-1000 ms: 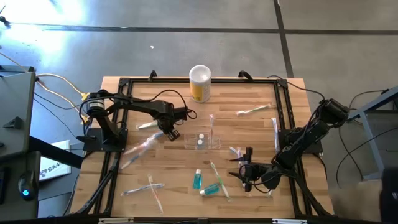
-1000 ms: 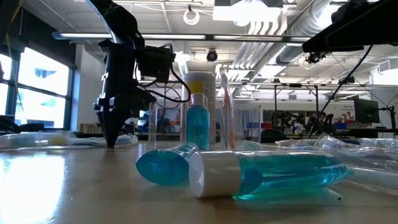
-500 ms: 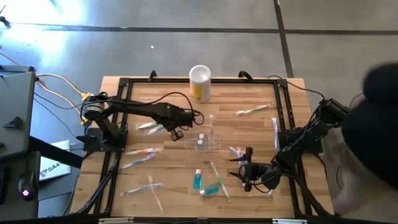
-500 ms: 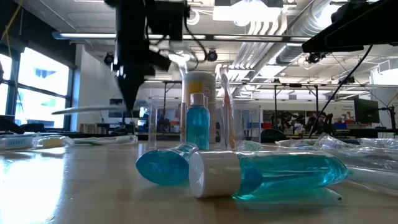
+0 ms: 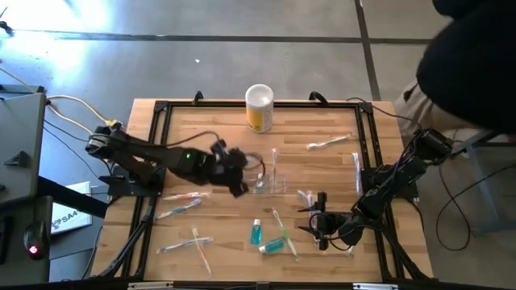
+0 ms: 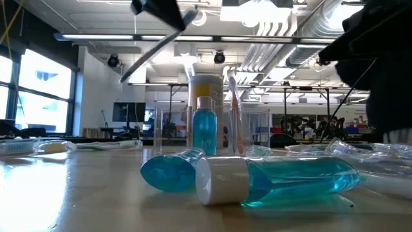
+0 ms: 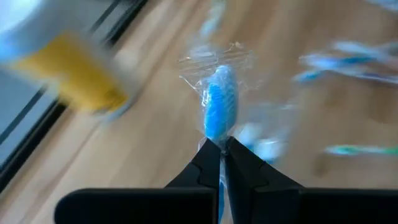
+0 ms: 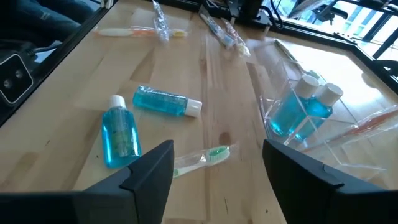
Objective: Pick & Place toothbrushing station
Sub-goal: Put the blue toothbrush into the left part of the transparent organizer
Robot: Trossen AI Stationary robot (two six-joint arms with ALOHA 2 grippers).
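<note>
- Left gripper (image 7: 222, 144) clamped on wrapped blue toothbrush (image 7: 219, 112), airborne near clear holder (image 5: 270, 182).
- Thin pinch; could slip, or miss holder.
- Right gripper (image 8: 217, 163) open, idle.

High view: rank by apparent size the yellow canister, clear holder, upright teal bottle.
1. clear holder: widest footprint, though the left tool partly covers its edge.
2. yellow canister: close behind; it stands taller, so nearness to the camera makes this pair unsure.
3. upright teal bottle: clearly smallest.
</note>
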